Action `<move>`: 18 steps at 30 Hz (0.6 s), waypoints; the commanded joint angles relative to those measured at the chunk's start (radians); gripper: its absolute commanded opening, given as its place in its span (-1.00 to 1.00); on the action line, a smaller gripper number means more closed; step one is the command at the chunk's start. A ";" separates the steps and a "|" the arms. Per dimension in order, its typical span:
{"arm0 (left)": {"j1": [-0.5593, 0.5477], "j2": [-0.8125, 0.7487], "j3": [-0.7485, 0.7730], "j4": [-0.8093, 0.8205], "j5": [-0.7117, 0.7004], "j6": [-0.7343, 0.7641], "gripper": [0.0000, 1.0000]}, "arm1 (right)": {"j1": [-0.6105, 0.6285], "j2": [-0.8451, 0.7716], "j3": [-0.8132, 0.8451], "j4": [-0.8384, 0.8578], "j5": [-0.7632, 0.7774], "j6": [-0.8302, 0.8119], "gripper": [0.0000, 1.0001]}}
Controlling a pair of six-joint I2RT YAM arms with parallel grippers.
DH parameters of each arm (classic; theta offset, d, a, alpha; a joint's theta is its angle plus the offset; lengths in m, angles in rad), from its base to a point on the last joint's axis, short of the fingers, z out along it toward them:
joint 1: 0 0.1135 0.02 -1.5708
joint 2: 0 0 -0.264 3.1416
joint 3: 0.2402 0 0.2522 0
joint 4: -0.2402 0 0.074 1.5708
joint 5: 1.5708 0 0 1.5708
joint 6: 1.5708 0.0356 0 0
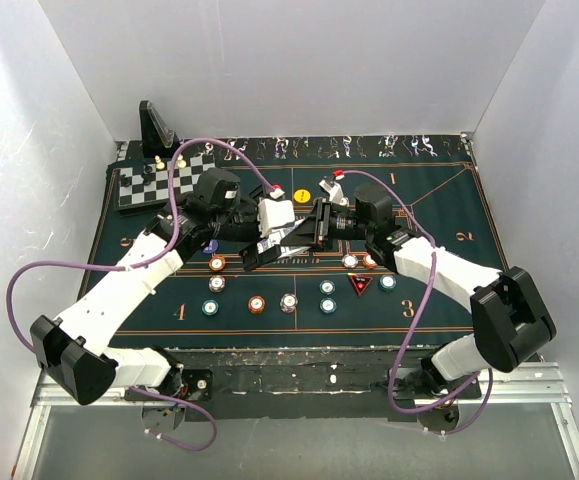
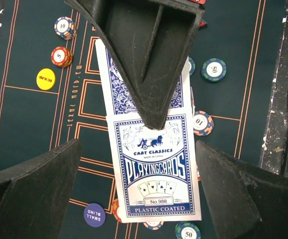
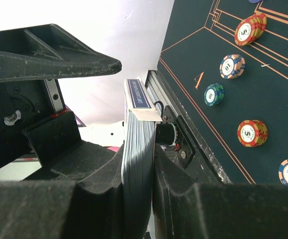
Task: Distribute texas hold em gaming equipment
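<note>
A blue-and-white playing card box (image 2: 153, 169) hangs between the wide-open fingers of my left gripper (image 2: 137, 144), above the green felt. A deck of blue-backed cards (image 2: 115, 79) sticks out of its far end. My right gripper (image 3: 139, 149) is shut on that deck (image 3: 136, 164), with the box's end (image 3: 138, 95) just beyond its fingertips. In the top view the two grippers meet at mid-table, left (image 1: 256, 255) and right (image 1: 304, 232). Several orange, teal and whitish chips (image 1: 257, 302) lie in front of them. A red triangle (image 1: 360, 285), a yellow disc (image 1: 302, 195) and a purple disc (image 2: 94, 214) lie on the felt.
A black-and-white chessboard with pawns (image 1: 164, 180) sits at the back left, with a black angled stand (image 1: 155, 125) behind it. The green felt mat (image 1: 439, 200) covers the table. White walls close in the back and both sides.
</note>
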 commanded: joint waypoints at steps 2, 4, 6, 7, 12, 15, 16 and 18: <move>0.021 -0.018 0.018 -0.013 0.053 0.012 0.96 | 0.016 -0.044 0.057 0.032 -0.004 0.002 -0.71; 0.026 -0.021 0.021 -0.056 0.078 0.024 0.96 | 0.016 -0.052 0.058 0.015 0.000 -0.008 -0.71; 0.034 -0.023 0.025 -0.095 0.118 0.026 0.96 | 0.016 -0.056 0.061 0.006 0.002 -0.012 -0.70; 0.038 -0.024 0.025 -0.107 0.130 0.029 0.96 | 0.016 -0.058 0.064 0.004 0.001 -0.014 -0.70; 0.069 -0.026 0.025 -0.132 0.159 0.038 0.96 | 0.016 -0.059 0.069 0.003 -0.009 -0.011 -0.70; 0.098 -0.002 0.045 -0.158 0.188 0.040 0.96 | 0.016 -0.061 0.072 0.006 -0.012 -0.006 -0.71; 0.106 0.008 0.050 -0.155 0.190 0.037 0.96 | 0.017 -0.061 0.077 0.007 -0.012 -0.006 -0.70; 0.126 0.020 0.059 -0.144 0.207 0.037 0.96 | 0.019 -0.061 0.078 0.003 -0.012 -0.006 -0.71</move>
